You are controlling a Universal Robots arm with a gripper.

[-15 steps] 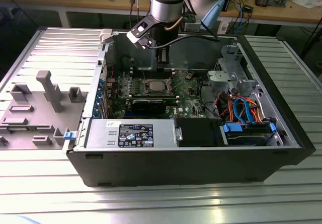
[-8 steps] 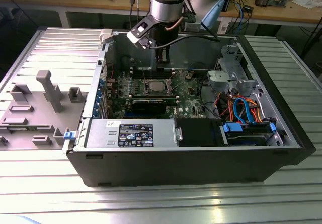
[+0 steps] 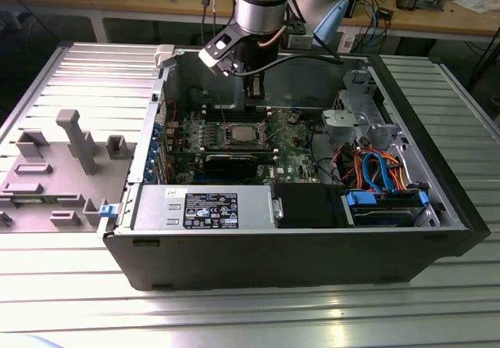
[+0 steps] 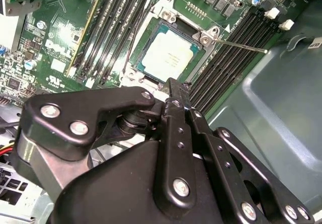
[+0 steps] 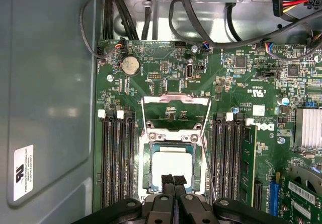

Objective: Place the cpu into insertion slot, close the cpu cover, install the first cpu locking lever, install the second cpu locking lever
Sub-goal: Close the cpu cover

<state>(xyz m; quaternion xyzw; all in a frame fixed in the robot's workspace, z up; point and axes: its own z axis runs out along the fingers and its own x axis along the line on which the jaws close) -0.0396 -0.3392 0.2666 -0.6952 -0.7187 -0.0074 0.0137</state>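
Note:
The cpu (image 5: 171, 166) (image 4: 168, 58) lies flat in the insertion slot (image 5: 149, 159), its silver top showing; in the exterior view the cpu (image 3: 238, 135) sits mid-board. The cpu cover (image 5: 176, 101) stands folded back from the socket, with green board seen through its window. A thin wire locking lever (image 4: 241, 45) (image 5: 207, 163) sticks out free beside the socket. My gripper (image 5: 173, 179) (image 4: 173, 85) (image 3: 254, 90) hovers close over one edge of the cpu, black fingers shut together with nothing between them.
Black memory slots (image 5: 115, 158) flank the socket, one holding a memory stick (image 5: 247, 158). Cables (image 5: 201, 27) hang across the board's far end. The case wall (image 5: 50, 83) rises alongside. Inside stand a power supply (image 3: 203, 207) and drive bays (image 3: 383, 203), outside a grey fixture tray (image 3: 62, 160).

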